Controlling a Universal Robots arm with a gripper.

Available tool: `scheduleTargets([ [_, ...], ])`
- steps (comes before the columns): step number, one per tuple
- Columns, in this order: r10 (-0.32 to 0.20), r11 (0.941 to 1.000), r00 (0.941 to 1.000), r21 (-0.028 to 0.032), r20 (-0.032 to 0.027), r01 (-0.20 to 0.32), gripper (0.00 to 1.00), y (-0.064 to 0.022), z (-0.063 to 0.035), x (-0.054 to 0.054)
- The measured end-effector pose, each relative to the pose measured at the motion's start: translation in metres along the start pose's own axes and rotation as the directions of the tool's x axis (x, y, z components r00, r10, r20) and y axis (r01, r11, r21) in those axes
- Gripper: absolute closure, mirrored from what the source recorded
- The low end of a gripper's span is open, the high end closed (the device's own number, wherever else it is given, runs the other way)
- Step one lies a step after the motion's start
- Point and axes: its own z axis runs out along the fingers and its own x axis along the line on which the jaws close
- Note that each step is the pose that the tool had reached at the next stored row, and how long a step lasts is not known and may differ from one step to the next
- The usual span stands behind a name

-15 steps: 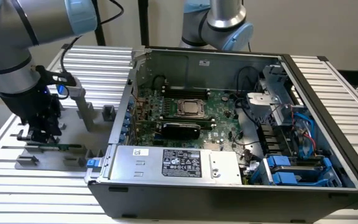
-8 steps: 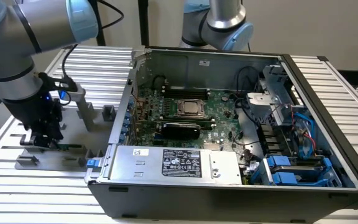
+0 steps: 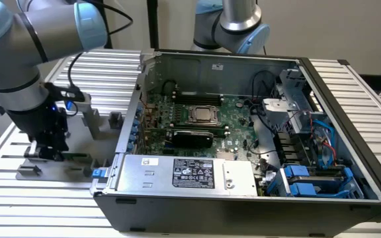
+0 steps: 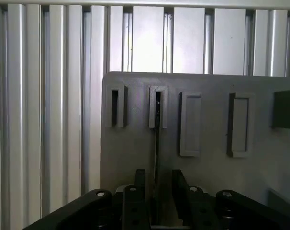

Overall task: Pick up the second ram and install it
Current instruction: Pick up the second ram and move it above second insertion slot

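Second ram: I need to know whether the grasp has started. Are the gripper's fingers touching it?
Apart. In the wrist view the fingers straddle the edge-on second ram, with the grey holder showing on both sides of it.

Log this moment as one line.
phase: pick | gripper: open, straddling second ram | ram state: on edge in grey holder beside PC case | installed: no

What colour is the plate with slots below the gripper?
Plain light grey; the plate shows best in the wrist view.
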Motion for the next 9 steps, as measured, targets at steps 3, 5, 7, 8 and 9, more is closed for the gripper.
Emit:
scheduleTargets([
  [3,0.0,1.0,1.0,-0.005,0.0008,0.0,0.0,-0.0013,0.0021,-0.0001],
  [5,0.001,1.0,1.0,-0.0063,0.0005,-0.001,0.0,-0.0013,0.0026,0.0],
  [7,0.0,1.0,1.0,-0.0062,0.0008,0.0,0.0,-0.0014,0.0028,0.0],
  [8,0.0,1.0,1.0,-0.0062,0.0008,0.0,0.0,-0.0013,0.0029,0.0],
  [9,0.0,1.0,1.0,-0.0061,0.0009,0.0,0.0,-0.0012,0.0029,0.0],
])
